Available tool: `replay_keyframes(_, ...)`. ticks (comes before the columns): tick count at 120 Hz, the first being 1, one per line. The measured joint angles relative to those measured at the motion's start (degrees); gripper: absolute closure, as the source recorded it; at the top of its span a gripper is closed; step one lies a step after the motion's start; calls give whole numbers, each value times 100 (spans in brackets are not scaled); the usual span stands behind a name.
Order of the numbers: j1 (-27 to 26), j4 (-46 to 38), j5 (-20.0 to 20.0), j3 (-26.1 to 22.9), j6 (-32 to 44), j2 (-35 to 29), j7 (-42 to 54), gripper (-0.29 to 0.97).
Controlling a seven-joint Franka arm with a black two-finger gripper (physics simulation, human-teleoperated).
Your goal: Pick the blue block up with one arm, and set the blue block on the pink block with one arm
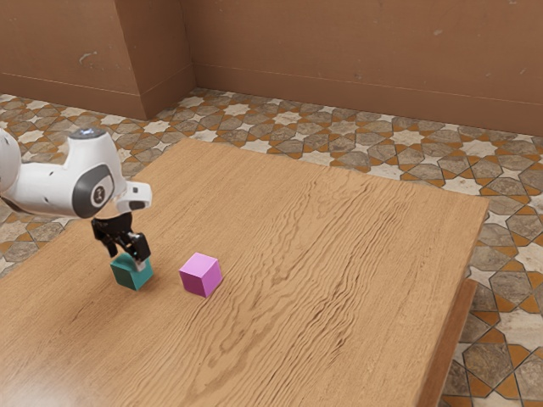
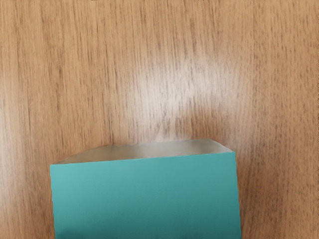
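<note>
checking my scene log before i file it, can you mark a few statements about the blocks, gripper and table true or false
1. The small teal-blue cube is stacked on the small pink cube. False: they stand apart, both on the table.
2. The black two-finger gripper is down at the teal-blue cube. True.
3. The pink cube is to the exterior view's right of the teal-blue cube. True.
4. The blocks rest on a glass top. False: it is a wood-grain table.

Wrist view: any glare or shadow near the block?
Wrist view: pale glare patch on the table beyond the blue block; the block's other visible face reads grey, not blue. Exterior view: even light, only a faint shadow at the pink block base.
</note>
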Motion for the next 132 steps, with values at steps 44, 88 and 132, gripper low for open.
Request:
replay_keyframes(44,45,81,-42,0,3,258,153,0)
replay_keyframes(88,2,334,-44,0,-5,491,236,0)
replay_keyframes(132,2,337,-42,0,-6,532,281,24)
